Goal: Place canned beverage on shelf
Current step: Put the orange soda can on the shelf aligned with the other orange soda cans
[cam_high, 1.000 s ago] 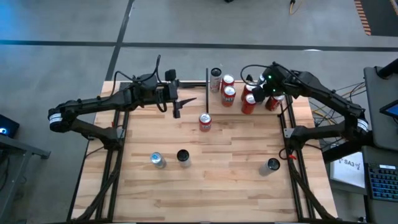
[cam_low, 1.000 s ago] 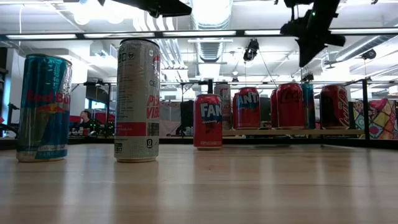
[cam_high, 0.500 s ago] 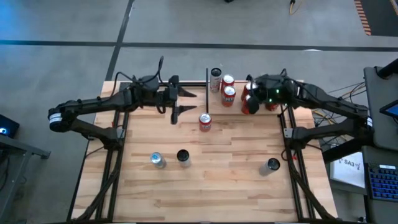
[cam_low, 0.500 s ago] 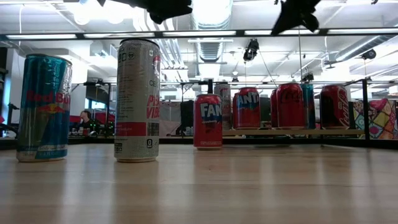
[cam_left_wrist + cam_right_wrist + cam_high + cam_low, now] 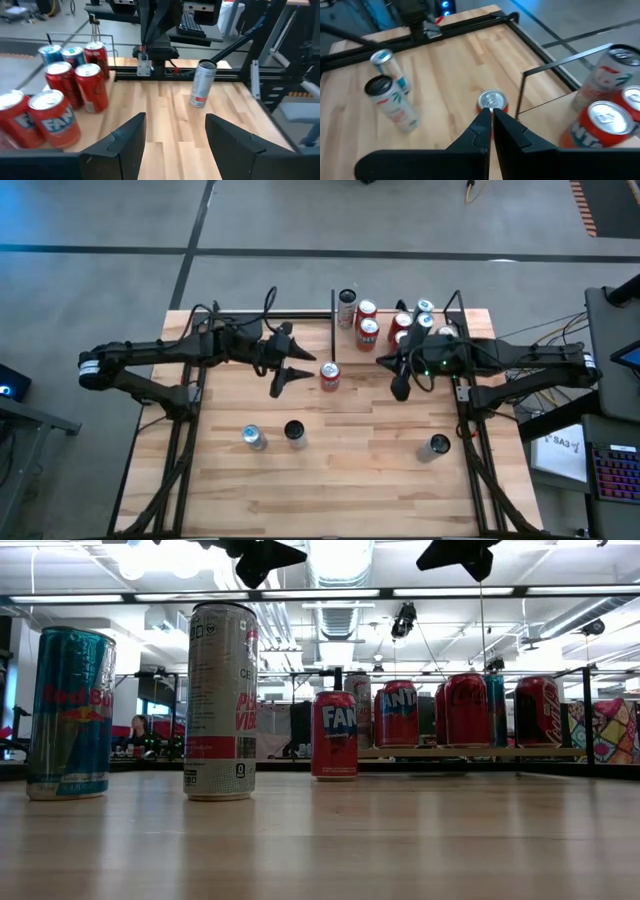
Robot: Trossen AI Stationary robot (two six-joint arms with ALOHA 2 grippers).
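Both tools hang over the worktop (image 5: 330, 450) with nothing held. Since a second ago, the right tool (image 5: 400, 389) has drawn off the shelf (image 5: 385, 355), fingers pressed shut, leaving the red cans there; that placement looks finished. It now sits just beside the shelf's near edge, aimed at the Fanta can (image 5: 329, 376) standing between the two tools on bare wood. The left tool (image 5: 283, 380), fingers spread, has eased closer and sits just left of that can, likely next to go.
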